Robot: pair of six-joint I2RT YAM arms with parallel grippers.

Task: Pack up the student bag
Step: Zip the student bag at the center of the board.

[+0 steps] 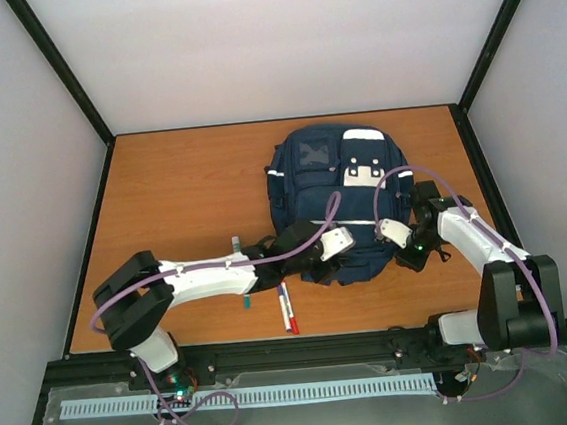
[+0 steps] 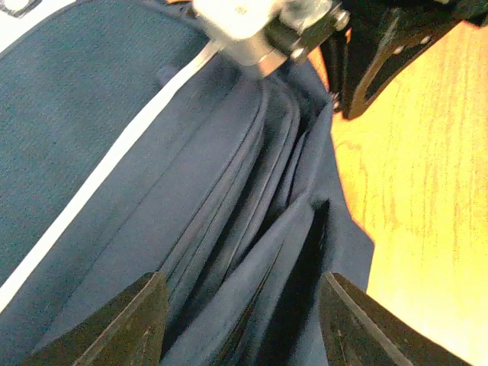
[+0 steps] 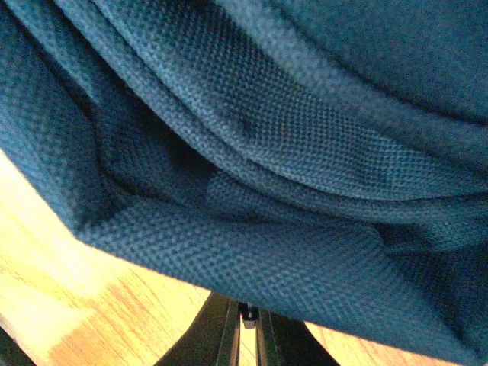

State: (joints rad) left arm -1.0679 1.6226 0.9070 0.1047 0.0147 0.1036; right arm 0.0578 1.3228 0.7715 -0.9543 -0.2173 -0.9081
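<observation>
The tabletop (image 1: 181,192) carries the student bag (image 1: 321,184) right of centre. Its long axis runs from near to far, with the cross-patched end toward the back wall. The left claw (image 2: 244,320) hangs spread over the navy folds at the bag's near end. At the near right corner, the right claw (image 3: 245,316) is pressed together, pinching the fabric edge. Two pens lie just beside the left arm, and a teal marker (image 1: 237,245) pokes out partly hidden under it.

Matt cloth student bag (image 3: 305,114) (coarse weave); smooth wooden table (image 1: 180,182)
</observation>
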